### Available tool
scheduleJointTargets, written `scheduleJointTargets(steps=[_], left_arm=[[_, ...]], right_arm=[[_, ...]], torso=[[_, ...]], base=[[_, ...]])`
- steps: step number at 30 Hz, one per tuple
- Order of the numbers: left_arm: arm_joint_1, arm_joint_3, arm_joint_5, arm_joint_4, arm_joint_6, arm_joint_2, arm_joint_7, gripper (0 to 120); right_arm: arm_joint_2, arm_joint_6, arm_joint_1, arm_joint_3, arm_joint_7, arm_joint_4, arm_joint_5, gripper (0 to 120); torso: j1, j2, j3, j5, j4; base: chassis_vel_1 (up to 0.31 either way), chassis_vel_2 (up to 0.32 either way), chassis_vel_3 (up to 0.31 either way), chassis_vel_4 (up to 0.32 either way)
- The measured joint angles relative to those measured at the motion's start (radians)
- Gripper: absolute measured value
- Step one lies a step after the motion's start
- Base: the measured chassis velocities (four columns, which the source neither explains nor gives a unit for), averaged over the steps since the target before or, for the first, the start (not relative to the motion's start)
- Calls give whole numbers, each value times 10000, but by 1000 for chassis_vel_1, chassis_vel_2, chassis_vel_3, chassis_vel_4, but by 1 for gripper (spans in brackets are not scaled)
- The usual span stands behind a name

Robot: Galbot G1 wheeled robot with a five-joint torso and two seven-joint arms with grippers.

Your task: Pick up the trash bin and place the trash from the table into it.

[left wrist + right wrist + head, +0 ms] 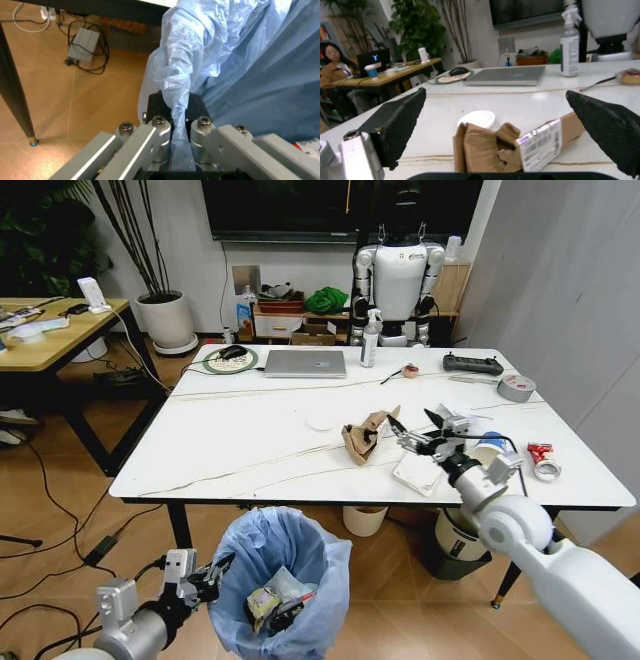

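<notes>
room: wood-look floor, dark screen on the far wall, white humanoid robot [398, 275] standing behind the table, potted plant [165, 315] at the back left.
table: white marble-look table [250, 435] with black legs, seen from its near long edge.
trash bin: trash bin [281, 578] with light-blue bag liner, below the near table edge toward the left; yellow wrapper and other scraps already lying inside.
left gripper: left gripper [207, 574] low at the bin's left rim, fingers [159, 131] pressed together on a fold of the blue liner.
right gripper: right gripper [415, 422] above the tabletop on the right, black fingers [400, 122] spread wide apart, nothing between them.
cardboard piece: crumpled brown cardboard piece [366, 435] with a white barcode label, lying on the table just beside the spread fingers, untouched.
other trash: flat white paper disc [322, 421] left of the cardboard; white packet [417, 473] under the right arm, near the front edge.
not trash: silver laptop [305, 363], spray bottle [371, 338], grey tape roll [516, 387] along the far and right sides.
</notes>
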Motion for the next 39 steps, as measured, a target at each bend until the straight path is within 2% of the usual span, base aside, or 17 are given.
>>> scheduleJointTargets(steps=[4, 11, 19, 39], left_arm=[[30, -154, -83, -27, 1, 140, -28, 0], [-6, -186, -203, -27, 7, 335, -68, 0], [32, -239, -306, -53, 25, 417, -105, 0], [0, -346, -428, -13, 47, 500, -296, 0]], right_arm=[[-104, -355, 530, -870, 426, 72, 203, 100], [-4, -484, 821, -1669, 670, -244, -79, 100], [165, -510, 873, -1948, 651, -806, -401, 100], [783, -930, 2024, -2894, 921, -1601, -562, 97]], torso=[[0, 0, -1, -1, 1], [0, 0, -1, 1, 1], [0, 0, -1, 1, -1], [-1, 0, -1, 0, 0]], base=[[0, 0, 0, 0], [0, 0, 0, 0], [0, 0, 0, 0], [0, 0, 0, 0]])
